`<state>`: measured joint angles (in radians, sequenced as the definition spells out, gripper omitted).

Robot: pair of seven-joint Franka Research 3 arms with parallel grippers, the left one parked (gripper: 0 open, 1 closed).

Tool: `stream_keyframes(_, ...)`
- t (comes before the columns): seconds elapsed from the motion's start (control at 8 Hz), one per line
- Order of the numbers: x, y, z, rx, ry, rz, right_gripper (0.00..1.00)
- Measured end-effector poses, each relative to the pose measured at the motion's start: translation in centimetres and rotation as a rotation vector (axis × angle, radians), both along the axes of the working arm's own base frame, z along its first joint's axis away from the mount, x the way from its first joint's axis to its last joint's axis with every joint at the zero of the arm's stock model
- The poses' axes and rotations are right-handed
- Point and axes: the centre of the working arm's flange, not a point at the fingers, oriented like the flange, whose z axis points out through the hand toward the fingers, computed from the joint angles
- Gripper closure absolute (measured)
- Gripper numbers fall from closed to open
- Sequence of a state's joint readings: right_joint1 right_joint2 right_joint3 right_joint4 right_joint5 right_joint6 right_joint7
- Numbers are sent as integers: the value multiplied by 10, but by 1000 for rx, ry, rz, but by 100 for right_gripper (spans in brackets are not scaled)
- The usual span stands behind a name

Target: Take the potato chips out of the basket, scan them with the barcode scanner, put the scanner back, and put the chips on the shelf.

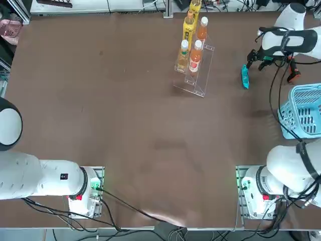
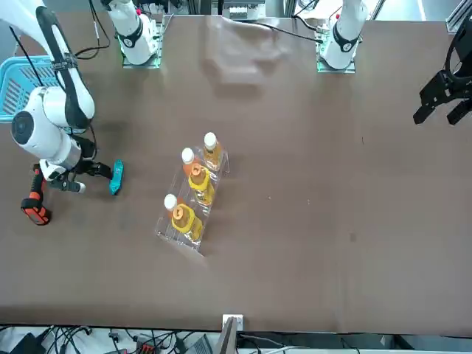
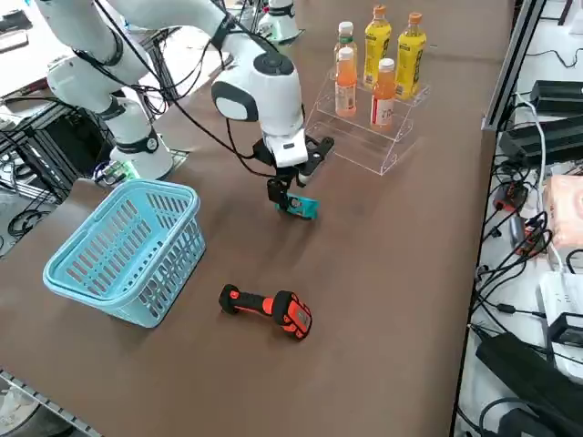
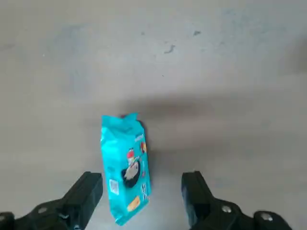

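The chips lie flat on the table, their print too small to read. The right gripper hangs just above them, fingers spread wide and holding nothing, the packet between them. The scanner lies nearby, beside the basket; the shelf stands apart.

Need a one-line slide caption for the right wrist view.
Open right gripper above the teal chip packet lying flat on the brown table, a finger on either side, not touching.
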<state>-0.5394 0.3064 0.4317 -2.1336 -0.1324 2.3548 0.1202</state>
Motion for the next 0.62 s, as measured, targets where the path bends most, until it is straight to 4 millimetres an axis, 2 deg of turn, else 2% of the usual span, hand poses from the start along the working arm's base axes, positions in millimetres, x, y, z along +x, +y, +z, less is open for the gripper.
stream_keyframes(0.25, 3, -13, 14, -8, 9, 19, 0)
stream_keyframes(0.38, 3, -30, 15, -12, 5, 31, 0)
stream_keyframes(0.62, -3, -81, 14, -62, 7, 68, 0)
